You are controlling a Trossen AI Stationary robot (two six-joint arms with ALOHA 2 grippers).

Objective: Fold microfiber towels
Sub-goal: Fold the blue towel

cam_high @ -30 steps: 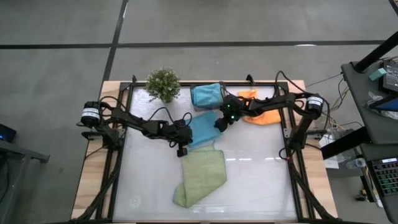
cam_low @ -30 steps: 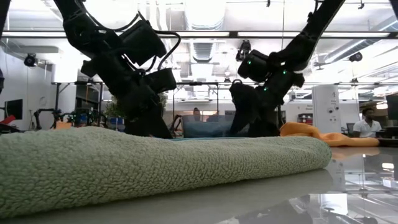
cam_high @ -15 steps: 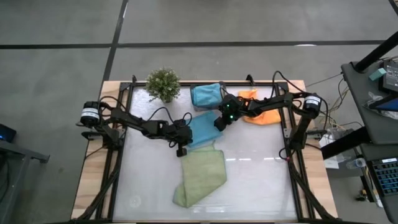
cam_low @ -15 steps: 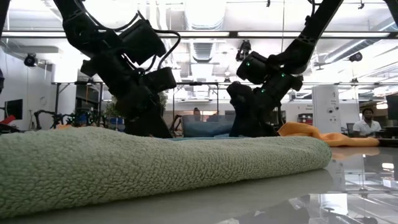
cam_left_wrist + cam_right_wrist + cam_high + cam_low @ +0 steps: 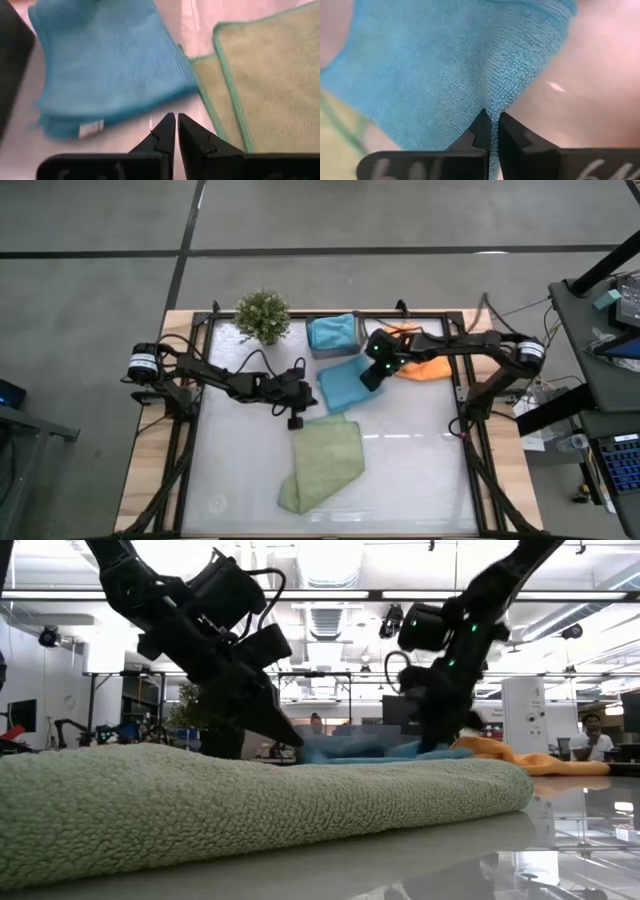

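A folded teal-blue towel (image 5: 345, 388) lies flat on the table's middle, toward the far side. My right gripper (image 5: 370, 377) is shut on its right edge. My left gripper (image 5: 173, 119) is shut with nothing between its fingers. Its tips stand just off the towel's near left edge (image 5: 306, 406), and I cannot tell whether they touch it. A light green towel (image 5: 322, 463) lies folded nearer the front. A second teal-blue towel (image 5: 333, 333) and an orange towel (image 5: 420, 365) lie at the far side. My right gripper pinches the blue towel's right edge (image 5: 492, 111) between its two fingers, coming from above and pointing down. The cloth rises in a small ridge at the fingers (image 5: 432, 745). The rest of the towel lies flat on the table.
A small potted plant (image 5: 263, 315) stands at the far left. The green towel (image 5: 250, 805) fills the low view's foreground. Bare table shows at the near left (image 5: 235, 480) and near right (image 5: 420, 470). A person (image 5: 593, 737) sits in the room beyond.
My right gripper has shut on the blue towel's right edge and gone toward the table's right edge. The towel has slid along the table with it, away from my left gripper. My left gripper has risen a little, its fingers still shut.
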